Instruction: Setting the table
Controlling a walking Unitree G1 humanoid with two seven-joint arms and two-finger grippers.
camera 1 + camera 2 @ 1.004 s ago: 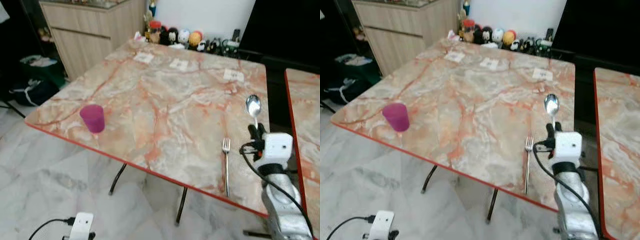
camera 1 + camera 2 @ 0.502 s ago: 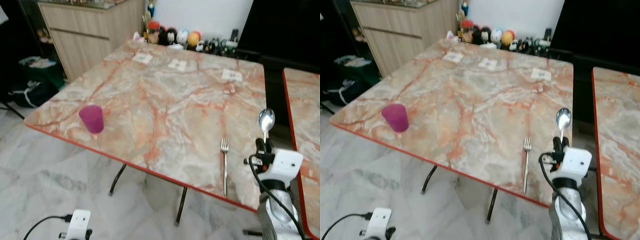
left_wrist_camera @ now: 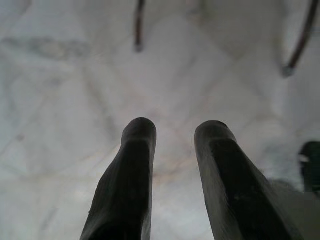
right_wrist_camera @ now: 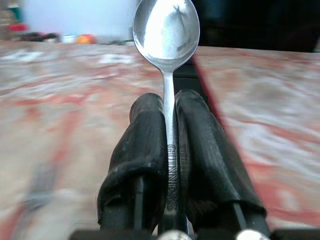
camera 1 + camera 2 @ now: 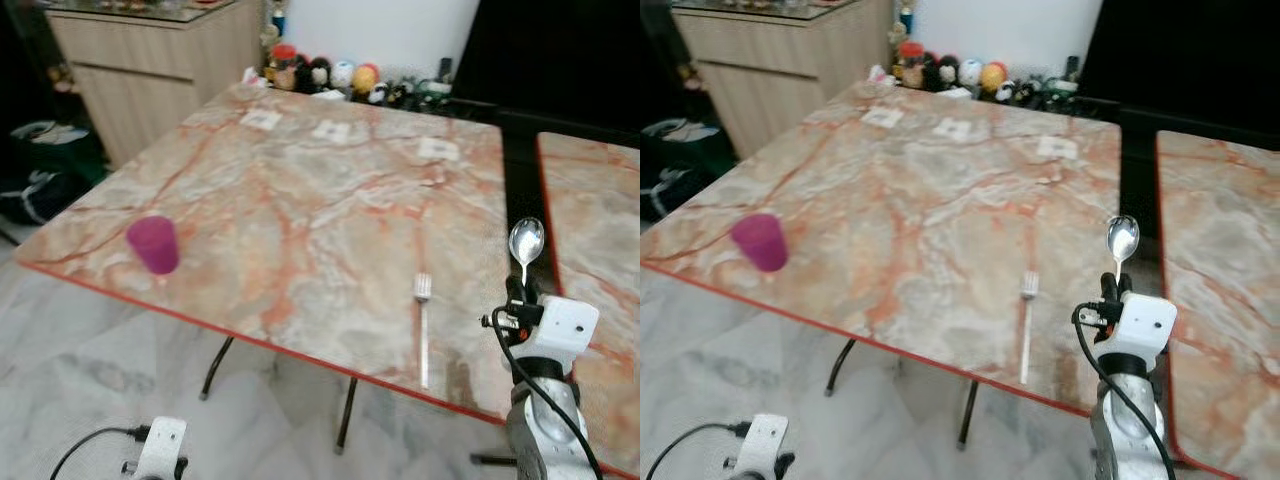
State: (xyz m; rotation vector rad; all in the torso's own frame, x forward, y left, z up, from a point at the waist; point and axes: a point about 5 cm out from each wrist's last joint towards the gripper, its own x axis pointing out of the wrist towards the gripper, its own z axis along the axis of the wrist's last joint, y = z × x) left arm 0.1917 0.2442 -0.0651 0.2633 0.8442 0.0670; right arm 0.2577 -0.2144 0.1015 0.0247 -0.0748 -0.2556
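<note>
Gripping a spoon (image 5: 526,243) by its handle, right gripper (image 5: 519,296) fingers (image 4: 145,145) clamped tight, bowl pointing up, raised beside the right edge of the marble surface (image 5: 320,210). Lying flat near the front edge, just left of that gripper: a fork (image 5: 423,325). Standing upright at the left front: a pink cup (image 5: 153,244). Hanging low over the tiled floor (image 3: 75,100), left gripper (image 3: 172,131) fingers apart.

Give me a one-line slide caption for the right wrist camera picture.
Right gripper clamps a silver spoon by its handle, bowl forward, above the marble-patterned table.
</note>
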